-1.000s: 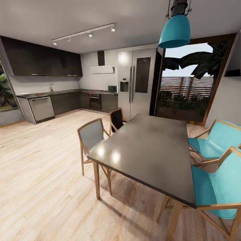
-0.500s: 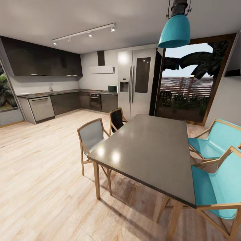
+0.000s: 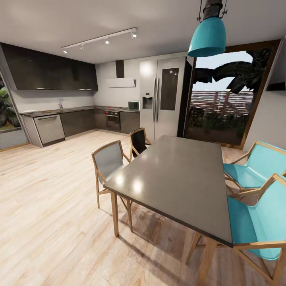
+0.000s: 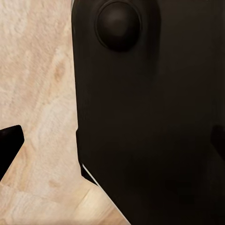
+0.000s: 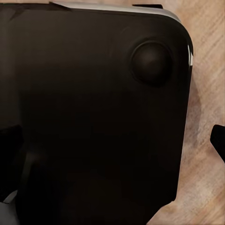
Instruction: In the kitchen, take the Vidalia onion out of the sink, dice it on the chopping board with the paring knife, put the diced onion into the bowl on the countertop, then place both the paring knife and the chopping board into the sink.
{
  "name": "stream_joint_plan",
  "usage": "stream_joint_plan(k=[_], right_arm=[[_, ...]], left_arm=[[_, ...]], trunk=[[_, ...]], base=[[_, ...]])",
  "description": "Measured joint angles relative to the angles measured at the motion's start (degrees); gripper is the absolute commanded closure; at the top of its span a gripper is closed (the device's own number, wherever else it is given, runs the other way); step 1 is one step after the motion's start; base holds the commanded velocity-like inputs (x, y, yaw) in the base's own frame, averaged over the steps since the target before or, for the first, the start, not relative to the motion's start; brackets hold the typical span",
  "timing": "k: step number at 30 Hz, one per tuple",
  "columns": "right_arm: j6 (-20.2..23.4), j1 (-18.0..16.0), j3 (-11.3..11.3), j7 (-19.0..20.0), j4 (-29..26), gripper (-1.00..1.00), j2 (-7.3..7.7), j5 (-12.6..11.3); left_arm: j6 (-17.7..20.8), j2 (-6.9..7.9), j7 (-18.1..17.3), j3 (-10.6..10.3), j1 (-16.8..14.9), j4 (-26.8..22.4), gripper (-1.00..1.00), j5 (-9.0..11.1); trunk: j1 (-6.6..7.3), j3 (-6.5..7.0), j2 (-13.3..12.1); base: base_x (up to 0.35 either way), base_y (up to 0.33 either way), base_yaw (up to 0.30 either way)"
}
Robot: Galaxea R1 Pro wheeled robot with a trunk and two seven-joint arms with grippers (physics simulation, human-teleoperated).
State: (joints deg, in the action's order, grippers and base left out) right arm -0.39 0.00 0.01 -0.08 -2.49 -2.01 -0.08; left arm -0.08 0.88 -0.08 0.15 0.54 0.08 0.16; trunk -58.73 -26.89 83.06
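1. Grey-topped, the long rectangular dining table (image 3: 178, 178) with wooden legs takes up the middle of the head view, running from about 6 o'clock up toward the centre.
2. Two turquoise wood-framed armchairs (image 3: 258, 214) stand along its side at 4 o'clock, and a grey-backed wooden chair (image 3: 108, 161) and a black-backed wooden chair (image 3: 139, 142) stand along its opposite side, near 9 o'clock of the table.
3. A turquoise bell-shaped pendant lamp (image 3: 207, 36) hangs at 1 o'clock, above the table.
4. Far off at 10 o'clock, the smooth grey L-shaped countertop (image 3: 79, 109) runs over dark cabinets along the back wall, with a steel-fronted dishwasher (image 3: 49, 129) under its near end.
5. A thin upright chrome tap (image 3: 61, 104) rises from that worktop at its left part, marking where the sink sits; the basin itself is too small and distant to make out, and the onion, board, knife and bowl cannot be told apart at this range.
6. A tall stainless double-door refrigerator (image 3: 161, 99) stands at 12 o'clock, beside a large glass door (image 3: 226, 95) with dark foliage behind it.
7. Light wooden plank floor (image 3: 47, 198) spreads across the room from 7 to 10 o'clock.
8. Both wrist views look down on a dark rounded robot panel with a round knob (image 4: 118, 23) over pale floorboards (image 5: 206, 93).
9. Whether either gripper's fingers are apart or together cannot be told from these pictures.
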Motion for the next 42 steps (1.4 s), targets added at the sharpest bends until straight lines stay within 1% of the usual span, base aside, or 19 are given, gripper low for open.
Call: stream_joint_plan(k=[11, 17, 25, 29, 32, 36, 42], right_arm=[[0.0, 0.0, 0.04, 0.0, -0.46, -1.0, -0.02, 0.0], [-0.01, 0.0, 0.01, 0.0, -0.54, -1.0, 0.0, 0.0], [-0.01, 0.0, 0.0, 0.0, -0.55, -1.0, 0.0, 0.0], [-0.01, 0.0, 0.0, 0.0, -0.55, -1.0, 0.0, 0.0], [-0.01, 0.0, 0.0, 0.0, -0.55, -1.0, -0.03, 0.0], [-0.01, 0.0, 0.0, 0.0, -0.55, -1.0, -0.06, 0.0], [-0.8, 0.0, 0.0, 0.0, -0.78, -1.0, -0.01, 0.0]], left_arm=[[-0.33, -0.22, 0.0, 0.15, -0.01, -0.14, -1.0, 0.06], [-0.37, -0.79, -0.17, 0.14, -0.01, -0.16, -1.0, 0.22], [-0.45, -0.96, -0.24, 0.14, -0.01, -0.21, -1.0, 0.17], [-1.23, -0.96, -0.24, 0.17, -0.02, -0.24, -1.0, 0.16], [-2.58, -0.96, -0.24, 0.17, -0.02, -0.23, -1.0, 0.16], [-3.48, -0.96, -0.24, 0.12, -0.01, -0.19, -1.0, 0.16], [-3.61, -0.96, -0.25, 0.1, -0.01, -0.17, -1.0, 0.16]], trunk=[[0.0, 0.0, 0.0], [0.0, 0.0, 0.0], [0.0, 0.0, 0.0], [0.0, 0.0, 0.0], [0.0, 0.0, 0.0], [0.0, -0.04, 0.0], [0.0, -0.17, 0.0]], base=[[0.0, 0.0, 0.0], [0.0, 0.0, 0.0], [0.0, 0.0, 0.0], [0.0, 0.0, 0.0], [0.0, 0.0, 0.013], [0.0, 0.0, 0.178], [0.0, 0.0, 0.26]])
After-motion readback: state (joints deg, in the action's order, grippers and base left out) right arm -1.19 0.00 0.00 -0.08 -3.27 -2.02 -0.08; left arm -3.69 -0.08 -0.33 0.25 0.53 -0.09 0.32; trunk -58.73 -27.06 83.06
